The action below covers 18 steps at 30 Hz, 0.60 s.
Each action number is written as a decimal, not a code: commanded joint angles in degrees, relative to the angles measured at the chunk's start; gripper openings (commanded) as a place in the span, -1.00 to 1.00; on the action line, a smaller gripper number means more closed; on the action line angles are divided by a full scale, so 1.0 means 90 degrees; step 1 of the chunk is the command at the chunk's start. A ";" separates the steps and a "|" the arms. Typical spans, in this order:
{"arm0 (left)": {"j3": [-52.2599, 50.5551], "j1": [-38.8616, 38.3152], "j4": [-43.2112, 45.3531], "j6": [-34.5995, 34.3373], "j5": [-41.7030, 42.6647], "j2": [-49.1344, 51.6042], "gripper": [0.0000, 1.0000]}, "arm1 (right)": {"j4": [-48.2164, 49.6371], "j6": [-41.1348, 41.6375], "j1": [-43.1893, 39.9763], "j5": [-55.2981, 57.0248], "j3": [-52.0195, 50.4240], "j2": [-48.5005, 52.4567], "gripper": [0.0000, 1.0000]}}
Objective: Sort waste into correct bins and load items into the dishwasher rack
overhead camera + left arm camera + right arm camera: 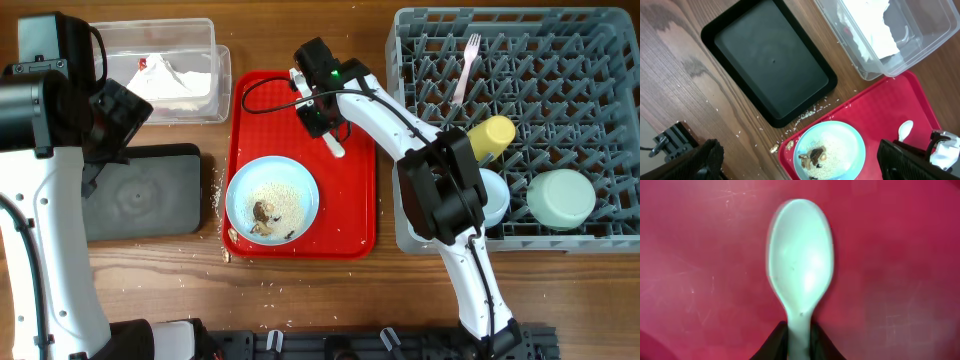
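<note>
The right gripper (799, 340) is down over the red tray (350, 215), its dark jaws clamped on the handle of the white plastic spoon (800, 260). The spoon's bowl faces up just over or on the tray's surface; whether it touches cannot be told. Near the spoon on the same tray sits the light blue plate (300, 182), carrying white rice (282, 197) and brownish food scraps (262, 213). Loose rice grains (807, 114) lie on the wooden table between the red tray and the shallow black tray (140, 190). The left gripper (799, 150) hangs above that area with its jaws wide apart, holding nothing. Behind the black tray, the clear plastic tub (222, 85) holds the crumpled white napkin (175, 78). On the right, the grey dishwasher rack (560, 80) contains the white fork (463, 70) leaning among the pegs, the yellow cup (490, 135) lying tilted, the mint green bowl (562, 197), and the light blue bowl (495, 198), which is partly hidden by the right arm.
</note>
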 commanded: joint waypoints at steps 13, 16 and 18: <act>0.0029 0.0044 -0.0002 -0.0100 0.0010 -0.0007 1.00 | -0.0100 0.0755 -0.1501 0.0202 0.0114 -0.2079 -0.76; 0.0029 0.0044 -0.0002 -0.0100 0.0010 -0.0007 1.00 | -0.0267 0.0707 -0.2113 0.0204 0.0114 -0.2375 -0.71; 0.0029 0.0044 -0.0002 -0.0100 0.0010 -0.0007 1.00 | -0.0457 0.0590 -0.2611 0.0194 0.0112 -0.2390 -0.71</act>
